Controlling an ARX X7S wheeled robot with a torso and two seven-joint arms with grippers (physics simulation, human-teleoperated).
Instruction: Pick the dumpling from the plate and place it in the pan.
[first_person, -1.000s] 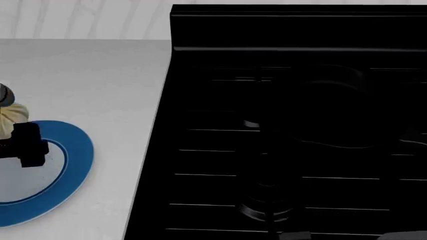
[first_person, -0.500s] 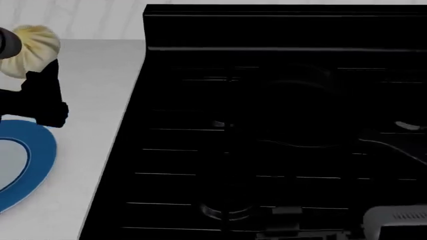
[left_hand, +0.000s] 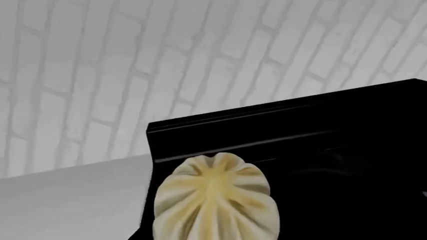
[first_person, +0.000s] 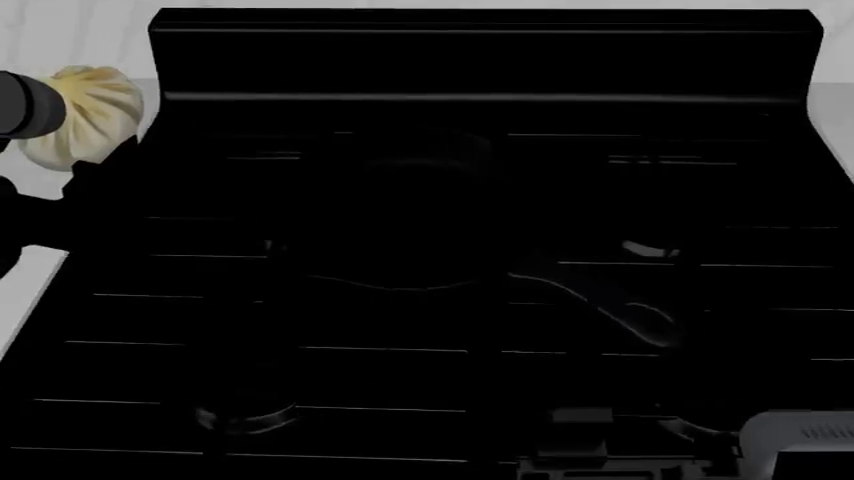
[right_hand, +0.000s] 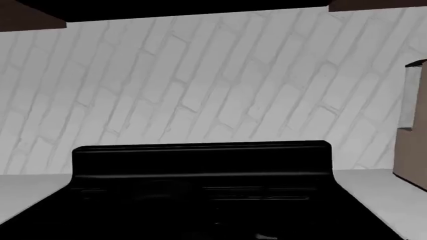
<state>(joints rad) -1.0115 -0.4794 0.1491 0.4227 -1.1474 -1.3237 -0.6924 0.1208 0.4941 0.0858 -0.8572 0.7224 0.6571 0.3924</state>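
Dumpling — between left jaws

even, flat light with sharp renders; the black stove swallows detail, thin glints trace its grates, and the dumpling shows soft shading.

Left arm raised at the head view's left edge; right arm barely in view.

The left pincer is up at the left edge of the head view, its dark fingers closed around the dumpling, which also fills the lower middle of the left wrist view. Of the right arm only a grey housing and a dark pincer finger show, at the head view's lower right corner.
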